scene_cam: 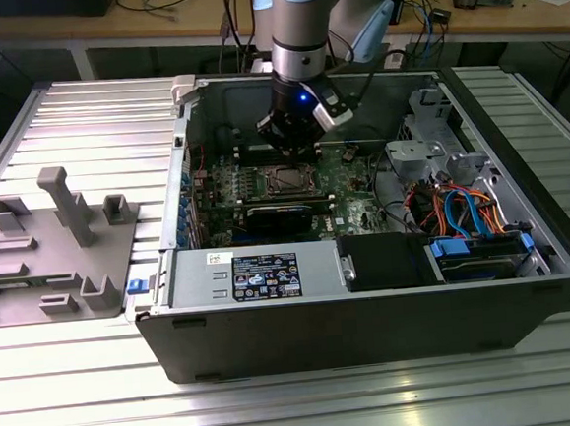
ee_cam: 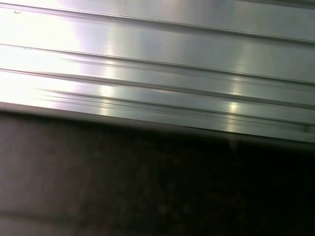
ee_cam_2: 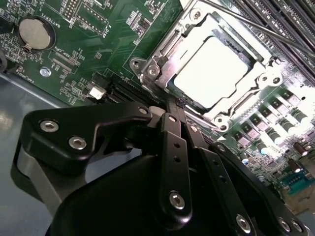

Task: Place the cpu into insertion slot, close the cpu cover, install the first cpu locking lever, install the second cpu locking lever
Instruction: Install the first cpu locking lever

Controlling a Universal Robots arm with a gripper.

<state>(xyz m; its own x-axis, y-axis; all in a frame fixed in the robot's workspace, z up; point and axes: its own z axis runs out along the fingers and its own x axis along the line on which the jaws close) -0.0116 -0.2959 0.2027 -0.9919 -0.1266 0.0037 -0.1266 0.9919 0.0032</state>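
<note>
Gripper point(ee_cam_2: 180, 109) fingers are sitting pressed together with no gap showing between them in the second wrist view, and nothing is held; their tips are hovering just beside the near edge of the insertion slot point(ee_cam_2: 147, 73). The cpu point(ee_cam_2: 212, 73) is already lying flat inside the slot, its pale metal top catching the light, with the cpu cover point(ee_cam_2: 194, 27) appearing to frame it around the edges — whether that frame is fully pressed down I cannot tell. A thin wire locking lever point(ee_cam_2: 256, 29) is running along the far side of the socket.

Judging by its look, the chip is light, rigid and smooth-topped, and its underside and the socket contacts are likely fragile — so any hold should be by the outer edges, kept level. The cover looks like thin stiff sheet metal on a hinge, best pushed at its free edge rather than pinched. The levers seem springy wire, probably resisting and apt to slip off a smooth fingertip.

The exterior view is showing the arm reaching down into the open computer case point(scene_cam: 371, 305), the gripper point(scene_cam: 295, 153) poised over the socket point(scene_cam: 287, 181) on the green motherboard point(scene_cam: 346, 169), with a grey fixture tray point(scene_cam: 56, 251) well apart at the exterior view's left. The second wrist view is giving the socket detail. The first wrist view is showing ribbed metal surface point(ee_cam: 157, 64) above a dark edge.
</note>
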